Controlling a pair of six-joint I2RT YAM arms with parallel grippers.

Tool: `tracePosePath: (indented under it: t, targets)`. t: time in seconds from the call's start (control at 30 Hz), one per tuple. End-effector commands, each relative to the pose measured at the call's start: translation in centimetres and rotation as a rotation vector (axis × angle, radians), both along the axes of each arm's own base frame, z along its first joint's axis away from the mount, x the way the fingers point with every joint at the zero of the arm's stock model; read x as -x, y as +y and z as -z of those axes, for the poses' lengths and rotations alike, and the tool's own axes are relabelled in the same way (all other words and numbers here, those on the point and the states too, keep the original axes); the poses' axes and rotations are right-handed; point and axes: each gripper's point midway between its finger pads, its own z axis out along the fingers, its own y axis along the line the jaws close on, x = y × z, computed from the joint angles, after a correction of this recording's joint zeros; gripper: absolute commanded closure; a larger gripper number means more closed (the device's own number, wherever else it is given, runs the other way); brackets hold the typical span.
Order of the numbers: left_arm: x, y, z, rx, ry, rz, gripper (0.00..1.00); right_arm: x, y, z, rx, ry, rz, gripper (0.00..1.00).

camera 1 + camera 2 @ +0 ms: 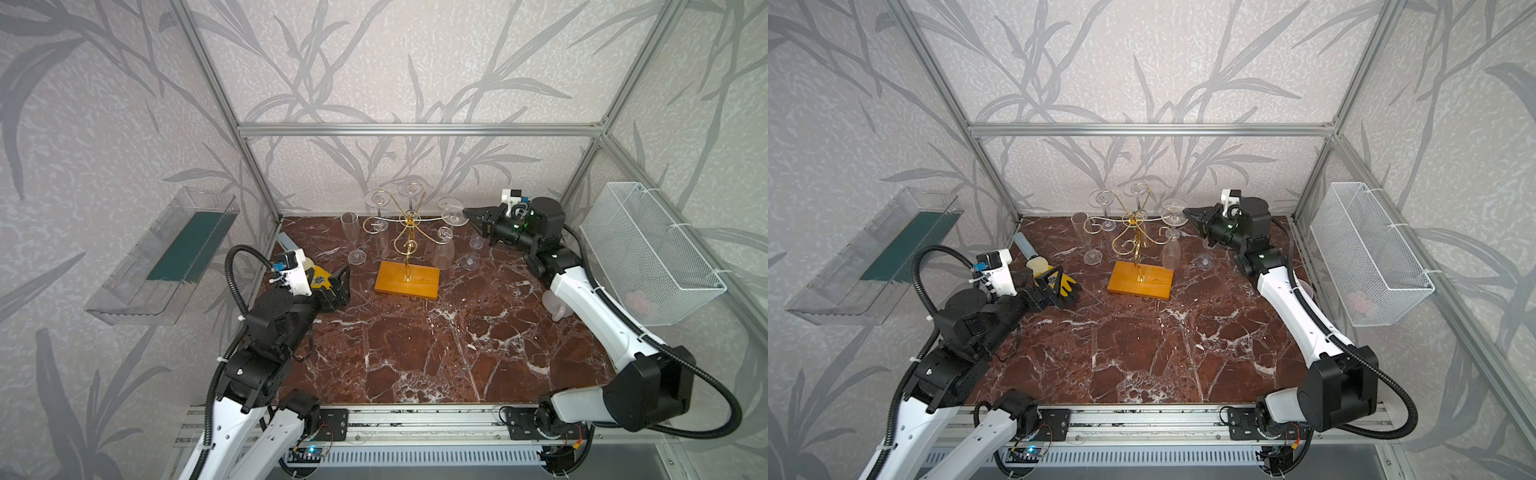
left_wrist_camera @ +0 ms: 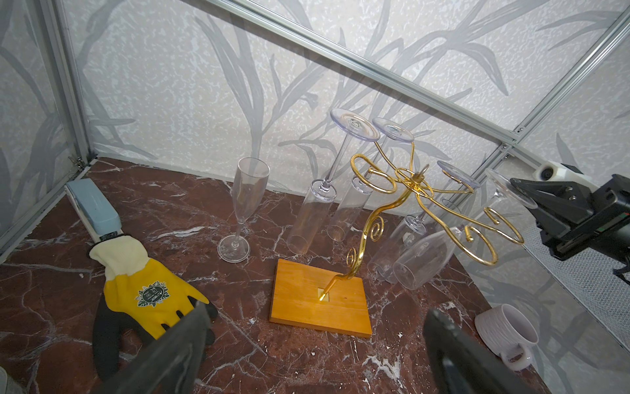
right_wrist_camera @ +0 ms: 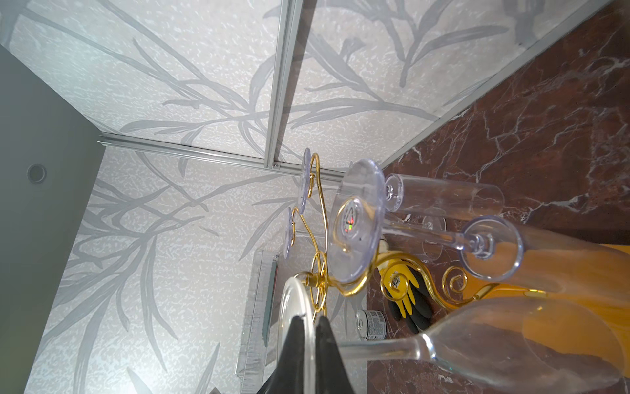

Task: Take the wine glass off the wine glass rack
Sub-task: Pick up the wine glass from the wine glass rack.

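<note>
gold wire, clear stemware and a thin pinch: plenty here to snag or drop.
my right gripper [image 3: 308, 320] is clamped together on the rim of the foot of the wine glass [image 3: 385, 345], at the right-hand end of the wine glass rack [image 1: 409, 226], with the bowl hanging down. i cannot tell whether its stem is clear of the scroll. i judge that an edge grip on a smooth disc could let the glass pivot or slide out if i pull fast. dragging sideways with the stem caught could tip the rack. a swinging bowl could knock the neighbouring hung glass [image 3: 358, 221] or the upright glass [image 1: 471, 253] standing near my gripper. my left gripper [image 1: 340, 286] sits wide apart by the glove [image 2: 146, 296], holding nothing and not on the wooden base [image 2: 320, 303], so nothing steadies it.
</note>
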Motion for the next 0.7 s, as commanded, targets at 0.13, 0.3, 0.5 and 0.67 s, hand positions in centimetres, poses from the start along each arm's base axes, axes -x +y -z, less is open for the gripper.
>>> tracePosePath:
  t: [0.13,0.3,0.5,0.67]
  targets:
    - [0.2,0.4,-0.4,0.017,0.000,-0.020,0.01,3.0,-1.3,-1.5,-0.013,-0.056,-0.017,1.00]
    - [0.3,0.1,-1.1,0.045,-0.005,-0.002,0.01,4.6,-2.4,-0.9,0.033,-0.055,-0.019,1.00]
    - [0.3,-1.0,-2.1,0.106,-0.001,0.045,0.01,6.0,-3.5,-2.2,0.095,-0.128,-0.029,1.00]
    - [0.3,-2.4,-3.8,0.162,-0.008,0.117,0.03,7.5,-3.7,-5.8,0.227,-0.303,-0.052,1.00]
